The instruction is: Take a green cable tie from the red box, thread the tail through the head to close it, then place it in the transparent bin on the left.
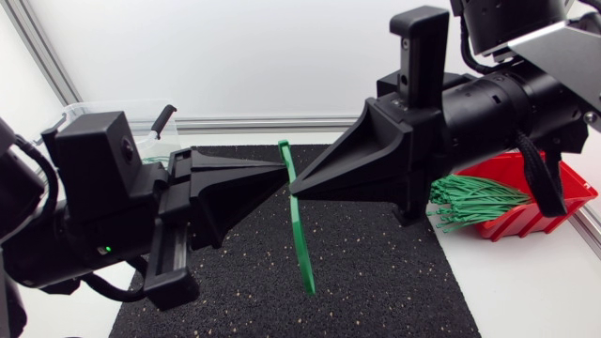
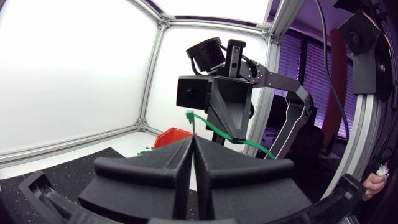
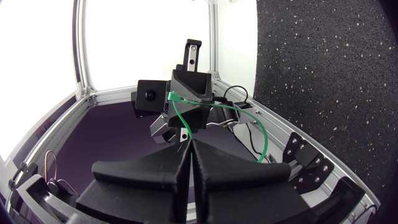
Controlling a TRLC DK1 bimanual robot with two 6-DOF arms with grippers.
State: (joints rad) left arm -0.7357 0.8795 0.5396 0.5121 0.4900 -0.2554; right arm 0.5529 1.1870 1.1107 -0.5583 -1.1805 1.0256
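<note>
The left pincer (image 1: 280, 167) and right pincer (image 1: 297, 185), matte black wedges, are meeting tip to tip, each clamping tight on the thin green cable tie (image 1: 302, 239), which is hanging bowed over the speckled black mat (image 1: 376, 282), left of the red box (image 1: 549, 202).

Black mat (image 1: 376, 272) on white table (image 1: 535, 296)

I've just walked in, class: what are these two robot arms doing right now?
The left arm and right arm meet tip to tip above the black mat. Both sets of jaws are shut on one green tie, which hangs down between them. It is bent into a loop, and its tail looks to be at or through the head, though that is hard to confirm. More ties lie in the red box at the right. The clear bin stands behind the left arm.
</note>
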